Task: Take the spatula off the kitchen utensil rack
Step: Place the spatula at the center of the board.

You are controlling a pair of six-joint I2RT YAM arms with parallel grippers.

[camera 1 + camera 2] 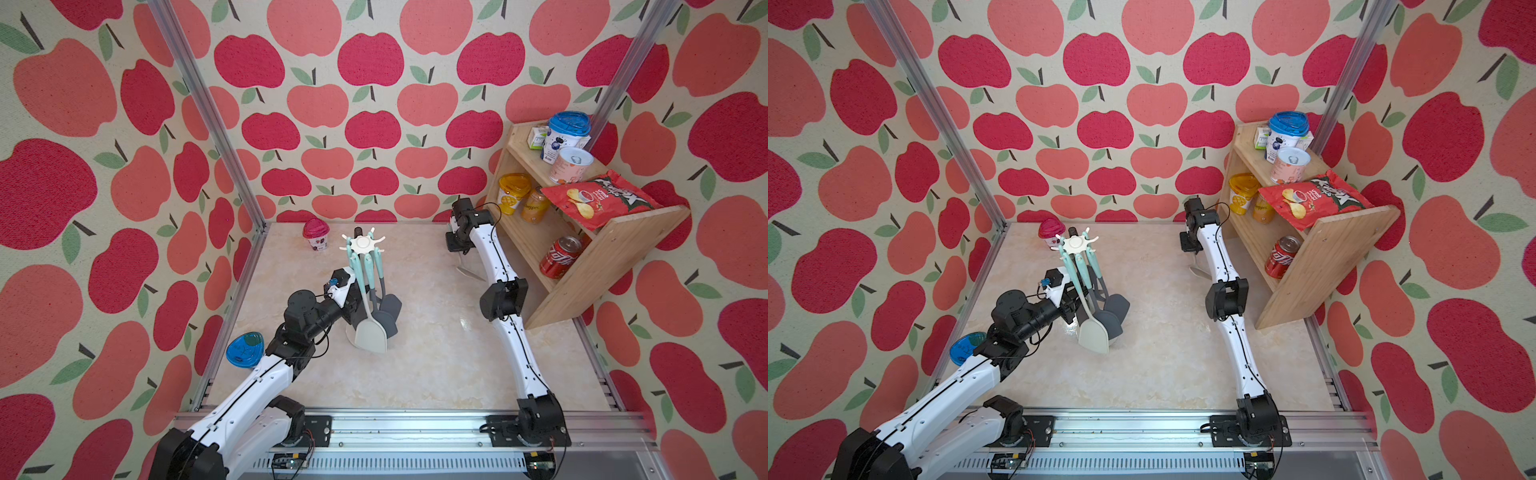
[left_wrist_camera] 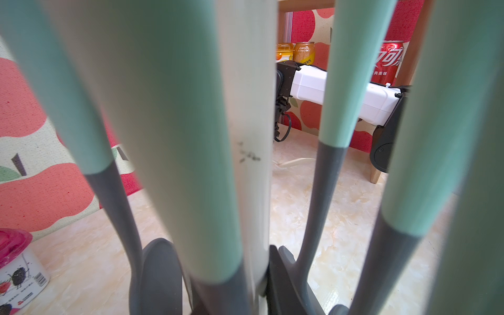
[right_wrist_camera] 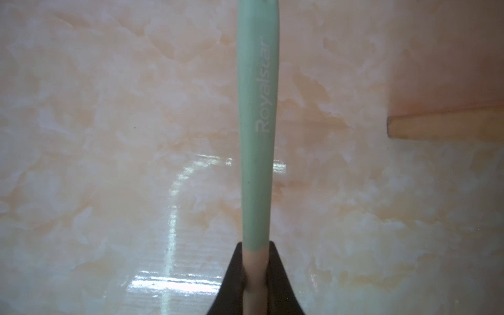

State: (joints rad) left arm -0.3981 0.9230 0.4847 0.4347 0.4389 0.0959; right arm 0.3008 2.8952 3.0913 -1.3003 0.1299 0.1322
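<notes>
Spatula [image 1: 371, 337]: already off the rack, by the look. In the right gripper, just over the tabletop, near the shelf. Another still on the rack: mint-green handle up under the star top, cream neck, flat cream blade low down by the round base, in front of the grey utensils [image 1: 390, 307]. Left gripper [image 1: 354, 309] close in beside the neck; closed on the rack's post. Right gripper [image 3: 255, 275] well apart, toward the far right corner, next to the wooden shelf [image 1: 615, 253], clamped on the cream neck of the spatula. Left to do, probably: lay the spatula down on the tabletop, let go.
</notes>
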